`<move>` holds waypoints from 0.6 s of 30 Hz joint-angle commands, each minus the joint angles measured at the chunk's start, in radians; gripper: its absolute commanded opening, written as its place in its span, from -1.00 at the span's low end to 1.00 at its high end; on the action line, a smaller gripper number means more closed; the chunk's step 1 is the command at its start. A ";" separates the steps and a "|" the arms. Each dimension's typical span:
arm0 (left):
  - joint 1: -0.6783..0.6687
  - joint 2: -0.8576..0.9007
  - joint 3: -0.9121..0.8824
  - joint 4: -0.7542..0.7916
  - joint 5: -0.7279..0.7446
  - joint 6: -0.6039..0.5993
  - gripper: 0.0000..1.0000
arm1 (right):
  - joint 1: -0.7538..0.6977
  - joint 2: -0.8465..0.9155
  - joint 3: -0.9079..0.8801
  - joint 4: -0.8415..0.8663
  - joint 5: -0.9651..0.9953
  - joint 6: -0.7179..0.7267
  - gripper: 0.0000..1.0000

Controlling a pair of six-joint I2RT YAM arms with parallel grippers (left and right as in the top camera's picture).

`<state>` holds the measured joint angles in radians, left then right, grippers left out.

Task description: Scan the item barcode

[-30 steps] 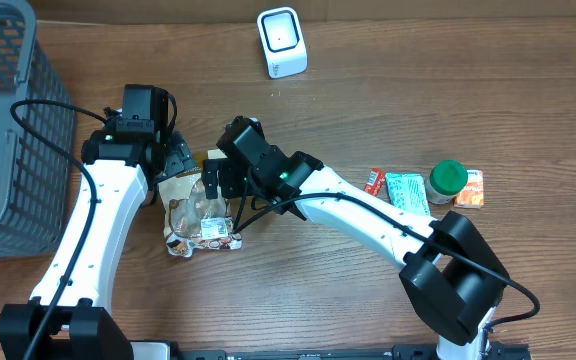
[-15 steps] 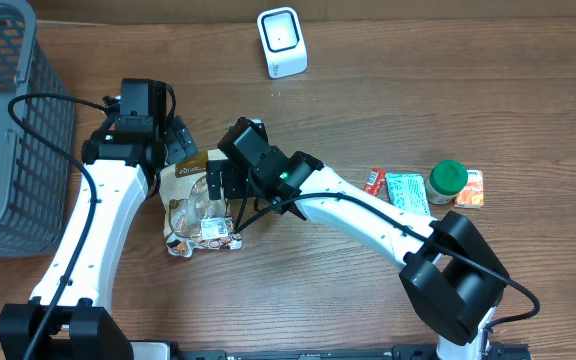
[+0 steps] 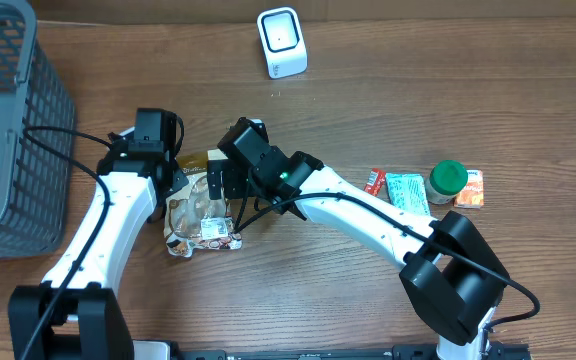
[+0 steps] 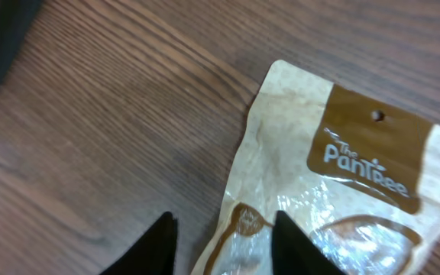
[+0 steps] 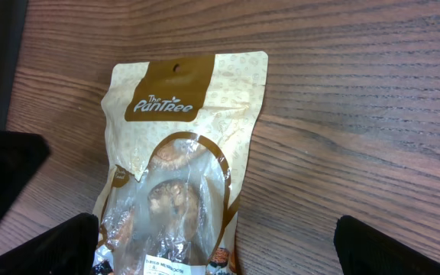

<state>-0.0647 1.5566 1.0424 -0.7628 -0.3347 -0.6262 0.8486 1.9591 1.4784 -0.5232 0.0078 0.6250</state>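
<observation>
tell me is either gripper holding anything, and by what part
Nothing in the left gripper: the pouch has a side edge below that gripper's fingers. The right gripper is open, holding nothing.

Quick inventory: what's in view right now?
snack pouch: one, tan-brown, flat, left of centre
scanner: one, white, far edge
basket: one, grey, far left
jar: one, green lid, right side
red packet: one, red, left of teal packet
teal packet: one, teal, left of jar
orange packet: one, orange, right of jar
table: one, brown wood, underneath
left gripper: one, black, above pouch edge, holding nothing
right gripper: one, black, open over pouch
</observation>
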 commanded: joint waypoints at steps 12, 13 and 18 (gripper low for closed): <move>0.000 0.148 -0.028 0.087 0.189 0.215 -0.12 | -0.001 -0.015 0.001 -0.003 0.018 0.003 1.00; 0.000 0.153 -0.028 0.091 0.214 0.228 -0.11 | -0.001 -0.015 0.001 -0.003 0.018 0.003 1.00; -0.001 0.157 -0.028 0.111 0.318 0.300 -0.07 | -0.001 -0.015 0.001 -0.005 0.018 0.003 1.00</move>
<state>-0.0647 1.7042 1.0222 -0.6621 -0.1230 -0.4088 0.8486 1.9591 1.4784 -0.5243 0.0082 0.6250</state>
